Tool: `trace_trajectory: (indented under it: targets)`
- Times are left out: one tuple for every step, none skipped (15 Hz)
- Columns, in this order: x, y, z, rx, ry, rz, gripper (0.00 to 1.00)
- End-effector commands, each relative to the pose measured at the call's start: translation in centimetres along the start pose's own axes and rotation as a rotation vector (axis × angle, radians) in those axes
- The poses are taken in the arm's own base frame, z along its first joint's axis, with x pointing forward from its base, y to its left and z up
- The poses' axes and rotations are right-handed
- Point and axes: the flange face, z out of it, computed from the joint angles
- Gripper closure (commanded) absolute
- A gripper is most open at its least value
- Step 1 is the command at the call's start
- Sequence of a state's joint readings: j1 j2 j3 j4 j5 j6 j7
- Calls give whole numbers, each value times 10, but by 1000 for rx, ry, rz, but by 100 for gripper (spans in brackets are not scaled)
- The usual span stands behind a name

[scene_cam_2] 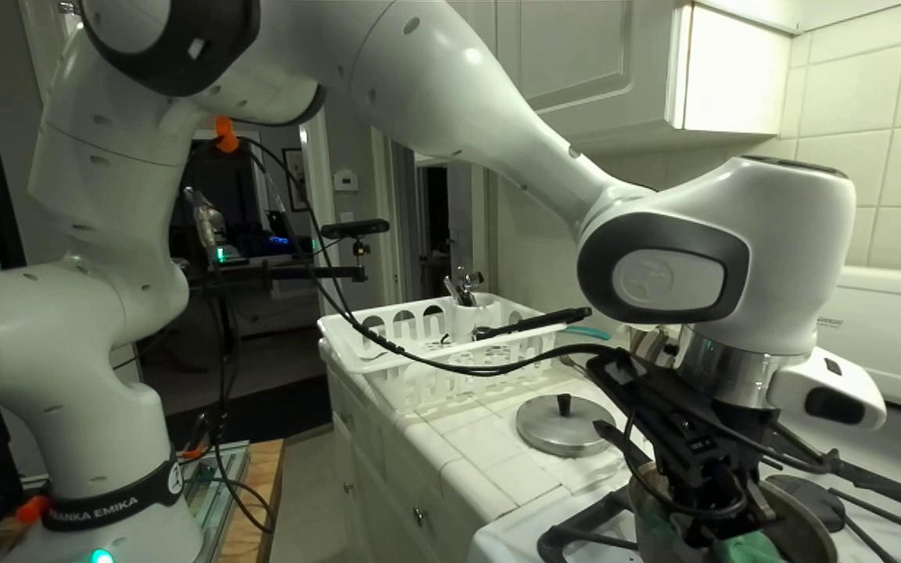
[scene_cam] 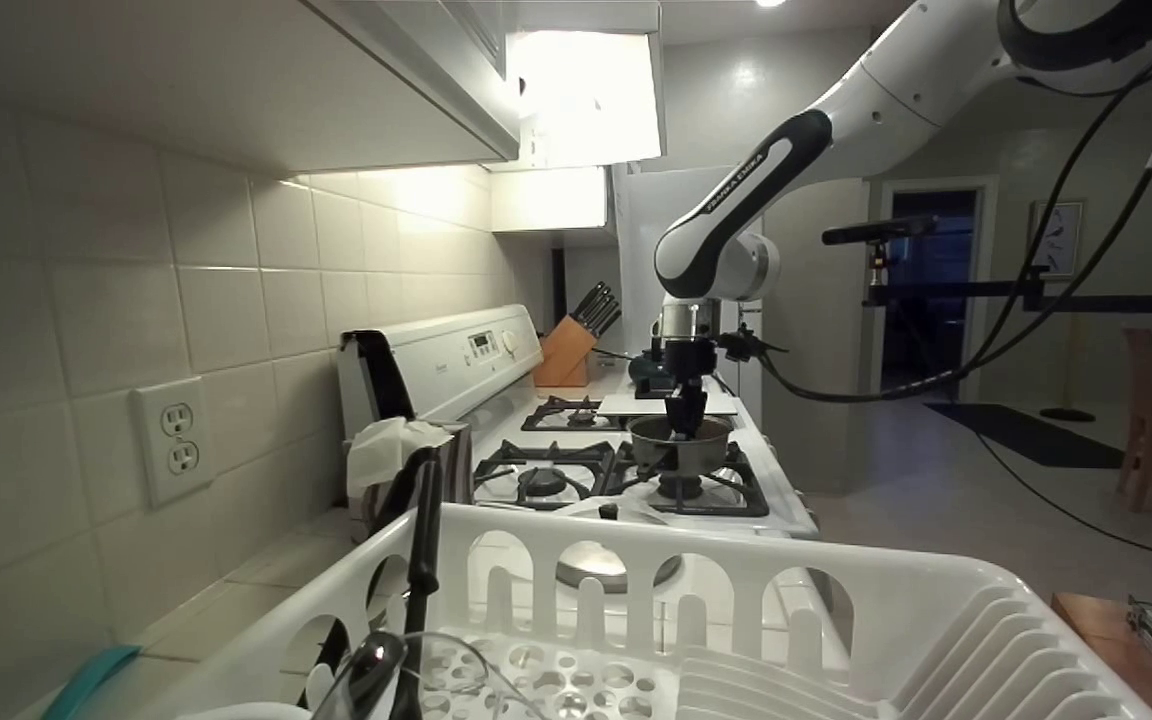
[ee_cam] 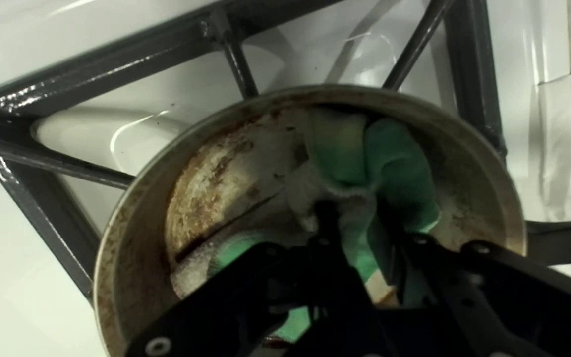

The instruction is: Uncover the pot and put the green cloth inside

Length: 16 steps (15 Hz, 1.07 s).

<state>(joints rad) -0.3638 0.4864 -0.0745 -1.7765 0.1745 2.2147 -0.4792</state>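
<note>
Reading the wrist view from its left, we meet a black grate (ee_cam: 52,230), then the stained wall of the pot (ee_cam: 134,277) resting on it, then the gripper (ee_cam: 356,218) inside, with the green cloth (ee_cam: 404,168) lying in the pot around its tips. The two fingers (ee_cam: 328,228) stand apart with a fold of cloth between them — whether they pinch it or sit loose, we cannot tell. We judge the placing nearly done, so what is wanted is a clean release: part the fingers only as far as the wall allows, then lift straight up, minding that no fold rides out (a snagged corner could end up over the rim). Now our count, left to right in an exterior view: one white dish rack (scene_cam_2: 353,356); one black-knobbed lid (scene_cam_2: 564,430), off the pot and resting on the counter (scene_cam_2: 489,477); one pot, with one gripper down in it; and one cloth, so far as we can see — the gripper hides some of it.
</note>
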Motion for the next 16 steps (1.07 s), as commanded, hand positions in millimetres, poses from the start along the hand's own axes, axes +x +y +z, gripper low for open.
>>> trace_trajectory:
  targets:
    - [-4,-13,-19,-41,8,-19,43]
    - [-8,-21,-27,-67,20,-22,37]
    - [-10,-26,-33,-93,25,-26,29]
    - [-15,-32,-40,-124,43,-20,23]
    - [-19,-37,-49,-152,60,-12,14]
    - [-25,-43,-58,-181,80,3,8]
    - [-31,-50,-67,-212,104,21,2]
    - [-40,-58,-76,-241,126,38,0]
    - [-46,-64,-81,-265,143,53,0]
    - [-54,-72,-89,-291,159,69,0]
    - [-64,-81,-92,-310,168,85,0]
    - [-72,-91,-98,-330,175,100,0]
    - [-82,-105,-99,-344,180,115,0]
    - [-90,-118,-101,-357,181,131,0]
    - [-98,-132,-105,-362,184,151,0]
    - [-109,-149,-106,-359,189,173,0]
